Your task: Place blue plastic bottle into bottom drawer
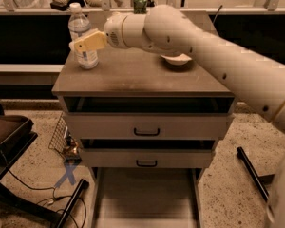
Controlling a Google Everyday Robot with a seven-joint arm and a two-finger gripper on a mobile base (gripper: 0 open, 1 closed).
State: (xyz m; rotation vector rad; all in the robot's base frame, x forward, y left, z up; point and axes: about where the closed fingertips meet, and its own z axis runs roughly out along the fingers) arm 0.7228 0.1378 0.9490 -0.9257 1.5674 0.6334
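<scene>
Pale yellow, the claw (88, 42) sits at the far left corner of the table (133, 75), right in front of the blue plastic bottle (80, 26) and overlapping the middle of it. Whether it is released or grasping the bottle, I cannot tell from this angle. The white arm (204, 37) reaches in from the right, crossing over the table top.

The bottle stands upright on the table's far left, white cap on top, with its label partly hidden behind the claw. A white bowl (176, 59) rests on the far right part of the table, mostly covered by the arm. A green can (140, 3) stands at the far edge, behind the arm.

Below the table top, the upper drawer (147, 126) and the middle drawer (146, 158), each with a black handle, are pulled slightly out. The bottom drawer (145, 198) is drawn well out toward the near side, its flat grey floor bare. A blue tape cross (68, 175) marks the floor to the left.
</scene>
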